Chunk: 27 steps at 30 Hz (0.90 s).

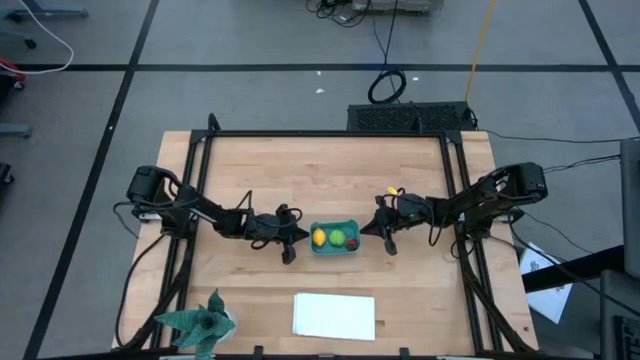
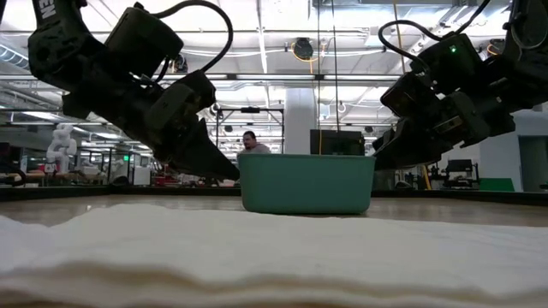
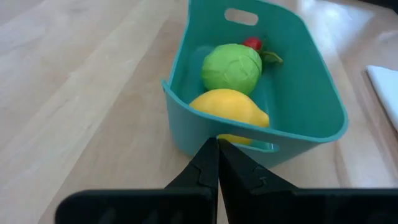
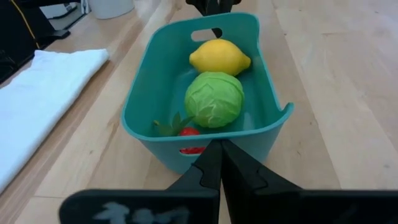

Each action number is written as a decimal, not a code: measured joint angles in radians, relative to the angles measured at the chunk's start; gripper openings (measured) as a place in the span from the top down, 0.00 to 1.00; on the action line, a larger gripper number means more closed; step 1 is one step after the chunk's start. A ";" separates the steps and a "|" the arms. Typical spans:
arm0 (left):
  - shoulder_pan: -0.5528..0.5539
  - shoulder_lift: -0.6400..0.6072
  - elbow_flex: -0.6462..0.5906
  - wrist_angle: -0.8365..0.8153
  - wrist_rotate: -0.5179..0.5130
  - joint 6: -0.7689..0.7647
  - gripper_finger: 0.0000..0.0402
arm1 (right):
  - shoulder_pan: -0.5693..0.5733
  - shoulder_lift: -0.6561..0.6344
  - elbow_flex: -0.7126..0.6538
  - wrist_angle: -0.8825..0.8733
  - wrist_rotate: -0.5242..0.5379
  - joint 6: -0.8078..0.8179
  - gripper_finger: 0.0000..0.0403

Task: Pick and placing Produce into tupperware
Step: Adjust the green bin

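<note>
Lemon [image 3: 230,107], green fruit [image 3: 231,67], red fruit [image 3: 252,43] all inside tupperware [image 1: 335,247]. Left gripper [image 3: 217,149] and right gripper [image 4: 217,152] fingers together, empty, flanking tub's short ends; nothing left outside.

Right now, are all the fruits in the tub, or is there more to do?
It looks done: the lemon, green fruit and tiny red one all sit inside the tub. Nothing is in hand; the left end effector and right end effector are shut and empty at its ends. No fruit is left out.
</note>
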 joint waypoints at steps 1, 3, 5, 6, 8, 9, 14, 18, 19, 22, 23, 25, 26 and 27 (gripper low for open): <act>0.000 0.000 0.001 -0.004 0.001 0.000 0.99 | 0.000 0.000 0.000 0.000 0.000 0.001 1.00; 0.000 0.000 0.004 -0.006 0.003 0.001 0.99 | 0.002 0.000 0.000 0.000 0.000 0.002 1.00; 0.000 0.000 0.004 -0.006 0.003 0.001 0.99 | 0.008 0.000 0.000 0.000 0.000 0.002 1.00; 0.001 0.000 0.004 -0.006 0.003 0.001 0.99 | 0.011 0.000 0.000 0.001 0.000 0.005 1.00; 0.003 0.000 0.005 -0.006 0.003 0.002 0.99 | 0.019 0.000 0.000 0.006 0.000 0.009 1.00; 0.005 0.000 0.005 -0.005 0.003 0.002 0.99 | 0.024 0.000 0.000 0.006 0.000 0.010 1.00; 0.016 0.000 0.005 -0.005 0.006 -0.001 0.99 | 0.038 0.000 0.000 0.008 -0.001 0.012 1.00; 0.016 0.000 0.005 -0.004 0.007 -0.001 0.99 | 0.036 0.000 0.000 0.008 0.000 0.015 1.00; 0.016 0.000 0.006 -0.004 0.007 -0.001 0.99 | 0.036 0.000 0.000 0.008 0.000 0.014 1.00; 0.016 0.000 0.006 -0.004 0.008 -0.002 0.99 | 0.036 0.000 0.000 0.008 0.000 0.015 1.00; 0.016 0.000 0.006 -0.004 0.008 -0.002 0.99 | 0.036 0.000 0.000 0.008 0.000 0.016 1.00; 0.016 0.000 0.006 -0.004 0.008 -0.004 0.99 | 0.036 0.000 0.000 0.008 0.000 0.019 1.00; 0.016 0.000 0.006 -0.004 0.008 -0.004 0.99 | 0.036 0.000 0.000 0.008 0.000 0.019 1.00; 0.016 0.000 0.006 -0.004 0.008 -0.004 0.99 | 0.036 0.000 0.000 0.008 0.000 0.019 1.00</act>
